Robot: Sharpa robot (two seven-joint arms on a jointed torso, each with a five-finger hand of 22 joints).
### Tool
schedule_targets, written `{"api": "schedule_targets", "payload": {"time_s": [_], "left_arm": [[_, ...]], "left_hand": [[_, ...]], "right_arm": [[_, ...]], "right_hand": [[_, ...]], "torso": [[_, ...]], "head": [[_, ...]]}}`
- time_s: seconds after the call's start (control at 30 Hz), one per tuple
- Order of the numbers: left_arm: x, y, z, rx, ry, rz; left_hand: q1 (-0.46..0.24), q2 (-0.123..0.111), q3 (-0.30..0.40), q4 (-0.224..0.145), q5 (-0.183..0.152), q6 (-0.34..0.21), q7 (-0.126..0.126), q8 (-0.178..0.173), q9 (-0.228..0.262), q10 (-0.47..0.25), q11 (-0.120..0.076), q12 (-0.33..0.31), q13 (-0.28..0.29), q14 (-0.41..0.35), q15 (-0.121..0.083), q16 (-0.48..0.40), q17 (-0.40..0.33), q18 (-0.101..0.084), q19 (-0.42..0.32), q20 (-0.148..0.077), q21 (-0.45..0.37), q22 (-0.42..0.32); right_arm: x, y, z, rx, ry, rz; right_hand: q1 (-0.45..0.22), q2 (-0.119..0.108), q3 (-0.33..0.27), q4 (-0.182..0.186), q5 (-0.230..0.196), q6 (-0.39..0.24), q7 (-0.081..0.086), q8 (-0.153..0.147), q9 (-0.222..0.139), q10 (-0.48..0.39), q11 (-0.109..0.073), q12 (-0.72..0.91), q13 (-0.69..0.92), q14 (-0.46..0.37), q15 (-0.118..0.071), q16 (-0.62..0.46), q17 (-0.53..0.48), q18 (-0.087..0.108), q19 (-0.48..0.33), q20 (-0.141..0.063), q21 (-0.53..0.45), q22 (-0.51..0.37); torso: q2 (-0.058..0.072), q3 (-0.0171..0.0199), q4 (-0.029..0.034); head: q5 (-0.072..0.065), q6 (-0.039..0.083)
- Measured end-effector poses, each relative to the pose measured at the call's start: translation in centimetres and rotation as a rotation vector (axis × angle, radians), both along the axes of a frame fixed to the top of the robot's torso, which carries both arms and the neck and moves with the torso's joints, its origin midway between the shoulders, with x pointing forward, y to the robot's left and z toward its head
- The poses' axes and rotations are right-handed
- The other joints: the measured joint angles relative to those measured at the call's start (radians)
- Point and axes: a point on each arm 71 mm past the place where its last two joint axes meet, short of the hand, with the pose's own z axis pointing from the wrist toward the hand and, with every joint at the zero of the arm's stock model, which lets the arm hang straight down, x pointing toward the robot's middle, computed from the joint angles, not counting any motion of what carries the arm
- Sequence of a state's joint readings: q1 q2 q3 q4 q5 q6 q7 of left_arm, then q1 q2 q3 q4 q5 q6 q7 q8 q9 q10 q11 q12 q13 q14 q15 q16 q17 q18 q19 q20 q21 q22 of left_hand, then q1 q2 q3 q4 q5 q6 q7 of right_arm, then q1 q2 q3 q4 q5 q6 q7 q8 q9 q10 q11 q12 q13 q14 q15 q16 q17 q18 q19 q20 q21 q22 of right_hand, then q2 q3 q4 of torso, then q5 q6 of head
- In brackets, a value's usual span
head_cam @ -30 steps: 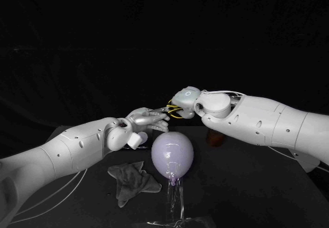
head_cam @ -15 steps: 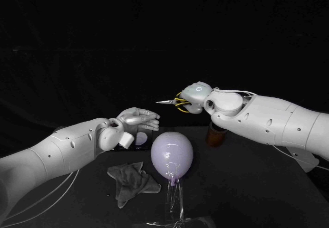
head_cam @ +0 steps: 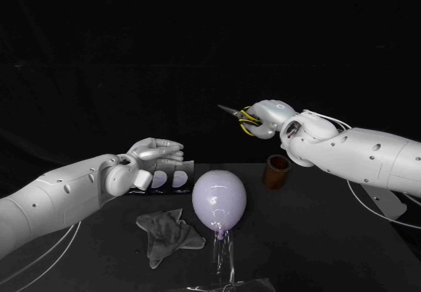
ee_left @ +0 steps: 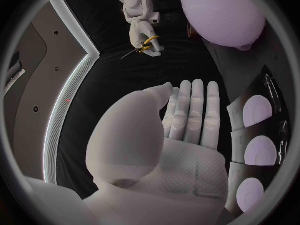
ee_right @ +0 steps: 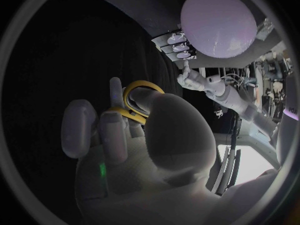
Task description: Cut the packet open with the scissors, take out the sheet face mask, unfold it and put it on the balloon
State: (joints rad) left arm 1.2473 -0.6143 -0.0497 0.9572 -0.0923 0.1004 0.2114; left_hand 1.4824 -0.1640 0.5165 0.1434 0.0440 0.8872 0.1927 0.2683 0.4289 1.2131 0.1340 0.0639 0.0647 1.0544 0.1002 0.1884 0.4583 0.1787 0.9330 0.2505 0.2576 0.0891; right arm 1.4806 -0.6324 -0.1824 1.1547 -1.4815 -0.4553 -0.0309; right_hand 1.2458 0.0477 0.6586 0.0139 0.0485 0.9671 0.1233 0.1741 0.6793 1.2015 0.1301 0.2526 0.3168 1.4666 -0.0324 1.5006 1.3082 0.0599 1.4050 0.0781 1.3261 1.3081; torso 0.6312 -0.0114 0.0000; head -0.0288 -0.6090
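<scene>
1. Right hand (head_cam: 267, 115), silver, many-fingered. It is raised above the black surface (head_cam: 333, 243), at 1 o'clock from the balloon. Its fingers are closed through the loops of the yellow-handled scissors (head_cam: 243, 115), with the blade tip pointing towards 10 o'clock. Judged to be carried high and clear until a packet is presented.
2. Left hand (head_cam: 156, 152), silver. It sits over the packets, at 10 o'clock from the balloon. The fingers are stretched side by side with the thumb apart, and it grasps nothing. Contact with the packets cannot be told. Probably placed to lift or steady one for cutting.
3. Three dark flat packets, each with a pale oval mark (head_cam: 171, 180). They lie on the surface just beside the balloon, at 10 o'clock. No cut can be made out, so the masks are presumably still inside.
4. Pale lilac oval balloon (head_cam: 219, 198). It stands knot-down on a clear stand (head_cam: 224, 255) in the centre, left bare to receive the mask.
5. Crumpled grey cloth (head_cam: 167, 234), at 8 o'clock from the balloon.
6. Brown cylindrical cup (head_cam: 276, 171), at 2 o'clock, probably the scissors' holder.
</scene>
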Motion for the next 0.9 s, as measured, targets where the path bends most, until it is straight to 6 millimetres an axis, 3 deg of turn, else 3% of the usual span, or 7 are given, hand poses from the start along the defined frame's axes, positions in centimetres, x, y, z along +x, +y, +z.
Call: {"api": "schedule_targets", "payload": {"time_s": [0.2, 0.3, 0.57, 0.7, 0.77, 0.87, 0.9], "left_arm": [[-0.8, 1.7, 0.5, -0.029, -0.024, 0.031], [-1.2, 2.6, 0.7, -0.038, -0.034, 0.047], [-2.8, 5.7, 1.4, -0.045, -0.062, 0.101], [-3.3, 6.7, 1.7, -0.042, -0.071, 0.119], [-3.5, 7.2, 1.7, -0.038, -0.076, 0.131], [-3.7, 7.8, 1.8, -0.033, -0.081, 0.147], [-3.7, 8.1, 1.9, -0.030, -0.084, 0.154]], "left_hand": [[-0.037, -0.037, -0.023, 0.021, 0.000, 0.004, -0.004, -0.009, -0.006, 0.000, 0.000, 0.000, 0.000, 0.016, -0.009, 0.000, 0.006, 0.000, 0.049, -0.016, 0.025, 0.007], [-0.037, -0.037, -0.023, 0.021, 0.000, 0.004, -0.004, -0.009, -0.006, 0.000, 0.000, 0.000, 0.000, 0.022, -0.007, 0.000, 0.008, 0.000, 0.056, -0.024, 0.028, 0.008], [-0.037, -0.037, -0.023, 0.015, 0.000, 0.011, -0.011, -0.009, -0.009, 0.006, -0.006, 0.000, 0.001, 0.034, -0.012, 0.008, 0.014, -0.001, 0.075, -0.036, 0.037, 0.012], [-0.032, -0.042, -0.023, 0.012, 0.000, 0.016, -0.010, -0.009, -0.009, 0.008, -0.007, 0.000, 0.001, 0.034, -0.012, 0.008, 0.014, -0.001, 0.075, -0.036, 0.043, 0.012], [-0.032, -0.042, -0.023, 0.009, 0.000, 0.019, -0.010, -0.009, -0.010, 0.009, -0.009, 0.000, 0.001, 0.034, -0.012, 0.008, 0.015, -0.001, 0.079, -0.040, 0.043, 0.014], [-0.032, -0.042, -0.023, 0.009, 0.000, 0.019, -0.010, -0.009, -0.010, 0.009, -0.009, 0.000, 0.001, 0.034, -0.012, 0.008, 0.015, -0.001, 0.079, -0.040, 0.043, 0.014], [-0.032, -0.042, -0.023, 0.009, 0.000, 0.019, -0.010, -0.009, -0.010, 0.009, -0.009, 0.000, 0.001, 0.034, -0.012, 0.008, 0.015, -0.001, 0.079, -0.040, 0.043, 0.014]], "right_arm": [[-0.3, -2.3, -0.1, 0.257, 0.119, -0.072], [-0.6, -2.9, -0.4, 0.367, 0.178, -0.094], [-2.7, -3.8, -2.2, 0.645, 0.380, -0.134], [-3.9, -4.1, -3.2, 0.732, 0.468, -0.153], [-4.6, -4.3, -3.9, 0.775, 0.516, -0.169], [-5.4, -4.7, -4.6, 0.818, 0.565, -0.192], [-5.8, -4.8, -5.0, 0.833, 0.583, -0.203]], "right_hand": [[0.012, -0.049, -0.006, 0.042, 0.003, 0.045, -0.031, 0.043, 0.022, -0.001, 0.000, 0.158, 0.678, 0.000, -0.036, 0.014, 0.000, -0.001, 0.028, -0.034, 0.038, 0.000], [-0.002, -0.071, -0.049, 0.062, 0.000, 0.056, -0.021, 0.082, 0.027, -0.001, 0.000, 0.189, 0.939, -0.002, -0.041, 0.041, 0.000, -0.007, 0.038, -0.044, 0.045, 0.000], [-0.037, -0.090, -0.136, 0.116, 0.000, 0.082, -0.032, 0.191, 0.201, 0.012, -0.013, 0.200, 0.982, 0.000, -0.061, 0.068, 0.000, -0.007, 0.033, -0.057, 0.033, -0.001], [-0.073, -0.108, -0.193, 0.150, 0.000, 0.127, -0.049, 0.302, 0.310, 0.029, -0.031, 0.200, 0.988, 0.005, -0.070, 0.071, -0.001, -0.008, 0.024, -0.066, 0.023, -0.001], [-0.091, -0.111, -0.231, 0.172, 0.000, 0.147, -0.039, 0.565, 0.500, 0.049, -0.050, 0.200, 0.989, 0.007, -0.083, 0.071, -0.001, -0.008, 0.027, -0.084, 0.023, -0.001], [-0.101, -0.122, -0.276, 0.181, 0.000, 0.175, -0.065, 0.570, 0.500, 0.076, -0.077, 0.200, 0.992, 0.006, -0.103, 0.071, -0.001, -0.008, 0.038, -0.099, 0.036, 0.000], [-0.098, -0.125, -0.288, 0.182, 0.000, 0.202, -0.081, 0.632, 0.513, 0.099, -0.101, 0.201, 0.993, 0.005, -0.109, 0.071, -0.001, -0.008, 0.041, -0.105, 0.042, 0.000]], "torso": [[0.001, 0.0001, 0.0001], [0.002, 0.0005, 0.0007], [0.002, 0.0030, 0.0017], [0.003, 0.0035, 0.0022], [0.003, 0.0035, 0.0022], [0.003, 0.0035, 0.0015], [0.003, 0.0035, 0.0012]], "head": [[-0.004, 0.001], [-0.005, 0.002], [-0.018, 0.001], [-0.023, 0.000], [-0.025, -0.003], [-0.026, -0.008], [-0.027, -0.009]]}}
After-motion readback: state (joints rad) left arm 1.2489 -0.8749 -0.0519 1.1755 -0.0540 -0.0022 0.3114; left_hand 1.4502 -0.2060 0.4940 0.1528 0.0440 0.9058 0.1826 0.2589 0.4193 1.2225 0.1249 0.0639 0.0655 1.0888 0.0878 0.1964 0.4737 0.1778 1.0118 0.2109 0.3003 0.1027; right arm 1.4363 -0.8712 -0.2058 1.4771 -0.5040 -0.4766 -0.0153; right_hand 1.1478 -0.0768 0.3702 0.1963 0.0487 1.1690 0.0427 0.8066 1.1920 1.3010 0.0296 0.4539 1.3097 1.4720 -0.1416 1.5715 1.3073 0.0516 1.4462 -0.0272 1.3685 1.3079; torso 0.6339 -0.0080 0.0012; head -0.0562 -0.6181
